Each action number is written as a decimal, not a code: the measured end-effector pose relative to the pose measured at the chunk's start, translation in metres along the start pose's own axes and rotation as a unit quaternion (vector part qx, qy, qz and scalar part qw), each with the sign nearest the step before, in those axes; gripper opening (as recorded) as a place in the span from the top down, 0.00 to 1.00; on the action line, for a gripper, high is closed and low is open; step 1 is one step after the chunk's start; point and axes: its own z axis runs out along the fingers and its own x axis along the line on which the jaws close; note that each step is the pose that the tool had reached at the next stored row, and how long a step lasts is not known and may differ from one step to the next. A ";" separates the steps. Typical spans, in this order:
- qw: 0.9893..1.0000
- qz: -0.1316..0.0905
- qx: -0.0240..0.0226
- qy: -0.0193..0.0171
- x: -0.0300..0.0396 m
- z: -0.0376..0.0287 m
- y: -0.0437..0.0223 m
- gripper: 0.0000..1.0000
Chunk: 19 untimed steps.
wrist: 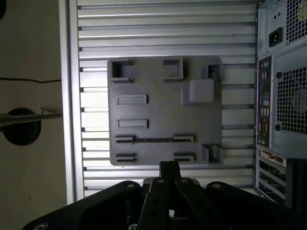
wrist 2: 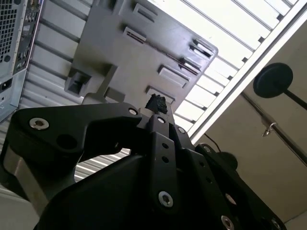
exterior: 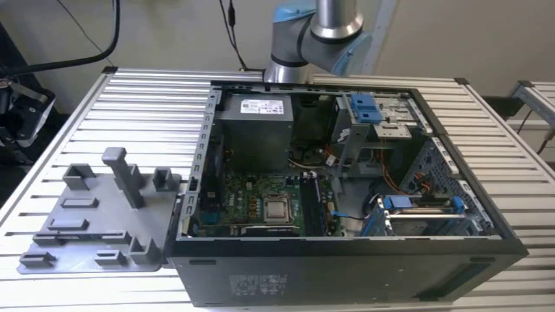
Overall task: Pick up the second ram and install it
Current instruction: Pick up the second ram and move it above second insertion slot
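Observation:
The second ram [wrist: 153,140] is a thin dark bar standing edge-on in the grey tray [wrist: 158,86], held between two small grey holders. My gripper [wrist: 169,166] hangs well above the tray, over its edge nearest the ram. Its dark fingertips are together with nothing between them. In the second wrist view the gripper [wrist 2: 156,103] shows the same closed tip over the tray [wrist 2: 120,52]. In the exterior view the tray [exterior: 95,214] lies on the slatted table at the exterior view's left, beside the open computer case [exterior: 347,260].
The case holds a green motherboard [exterior: 260,201], a grey power supply [exterior: 256,130] and blue drive brackets [exterior: 364,107]. A tall grey post rises from the tray. The case's rear panel [wrist: 283,96] stands close beside the tray. The table edge [wrist: 64,96] runs along the tray's other side.

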 end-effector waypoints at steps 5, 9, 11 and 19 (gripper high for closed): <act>1.000 -0.025 0.000 0.001 0.0001 0.0002 -0.0001 0.89; 0.999 -0.050 0.001 0.002 0.0001 0.0001 0.0000 0.89; 0.998 -0.062 0.002 0.003 0.0001 0.0001 0.0000 0.89; 0.994 -0.110 0.004 0.005 0.0002 0.0000 0.0000 0.89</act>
